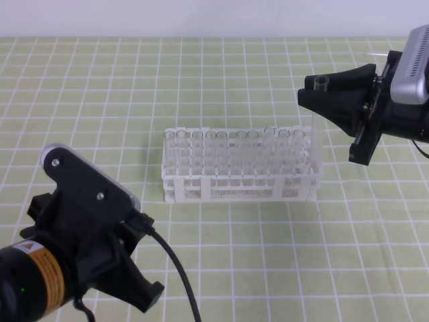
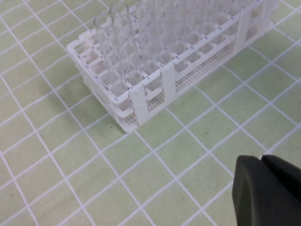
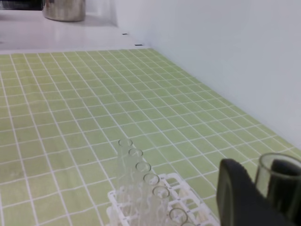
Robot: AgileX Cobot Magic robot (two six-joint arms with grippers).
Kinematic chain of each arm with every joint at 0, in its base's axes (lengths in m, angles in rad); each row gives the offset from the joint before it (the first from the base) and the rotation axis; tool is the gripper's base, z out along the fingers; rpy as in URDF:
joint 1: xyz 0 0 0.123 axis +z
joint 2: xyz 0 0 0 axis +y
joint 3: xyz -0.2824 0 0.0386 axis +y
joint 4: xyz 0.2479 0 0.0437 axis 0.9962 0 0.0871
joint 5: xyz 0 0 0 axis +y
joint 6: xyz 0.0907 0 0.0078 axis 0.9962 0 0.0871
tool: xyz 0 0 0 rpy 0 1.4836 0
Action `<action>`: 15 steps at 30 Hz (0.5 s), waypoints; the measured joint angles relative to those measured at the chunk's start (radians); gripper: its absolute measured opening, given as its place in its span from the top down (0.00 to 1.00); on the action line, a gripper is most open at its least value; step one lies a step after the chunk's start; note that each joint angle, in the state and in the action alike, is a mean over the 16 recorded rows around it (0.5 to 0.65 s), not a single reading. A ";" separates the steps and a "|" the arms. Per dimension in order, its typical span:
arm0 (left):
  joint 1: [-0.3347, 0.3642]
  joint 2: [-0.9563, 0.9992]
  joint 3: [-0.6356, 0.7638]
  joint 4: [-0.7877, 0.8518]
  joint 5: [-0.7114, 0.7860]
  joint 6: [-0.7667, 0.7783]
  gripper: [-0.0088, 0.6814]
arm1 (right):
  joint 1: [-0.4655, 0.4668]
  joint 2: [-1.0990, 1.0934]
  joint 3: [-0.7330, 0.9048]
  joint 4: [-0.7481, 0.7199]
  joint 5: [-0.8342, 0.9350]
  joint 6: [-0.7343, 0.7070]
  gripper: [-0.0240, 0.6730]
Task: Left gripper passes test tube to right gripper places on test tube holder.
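The white test tube holder (image 1: 241,184) stands mid-table with several clear tubes upright in it. It also shows in the left wrist view (image 2: 155,94) and the right wrist view (image 3: 183,186). My right gripper (image 1: 315,94) is shut on the test tube (image 1: 321,83), held upright near its open rim. The tube hangs down over the holder's right end, and I cannot tell whether its tip is in a hole. In the right wrist view the test tube's rim (image 3: 278,162) sits between the fingers (image 3: 237,197). My left gripper (image 1: 146,292) is low at the front left, away from the holder, with its fingers (image 2: 249,188) together and nothing in them.
A green cloth with a white grid (image 1: 268,268) covers the table. A white wall (image 3: 225,56) runs along the far side. A metal pot (image 3: 63,9) stands far off beyond the cloth. The left arm's black cable (image 1: 177,268) trails toward the front edge.
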 joint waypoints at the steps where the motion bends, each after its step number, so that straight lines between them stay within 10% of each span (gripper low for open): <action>1: 0.000 0.000 0.000 0.000 0.000 0.000 0.99 | 0.000 0.000 0.000 0.000 0.000 0.000 0.95; 15: 0.000 0.000 0.000 0.001 0.000 0.000 0.99 | 0.031 -0.083 -0.014 -0.008 -0.156 -0.035 0.95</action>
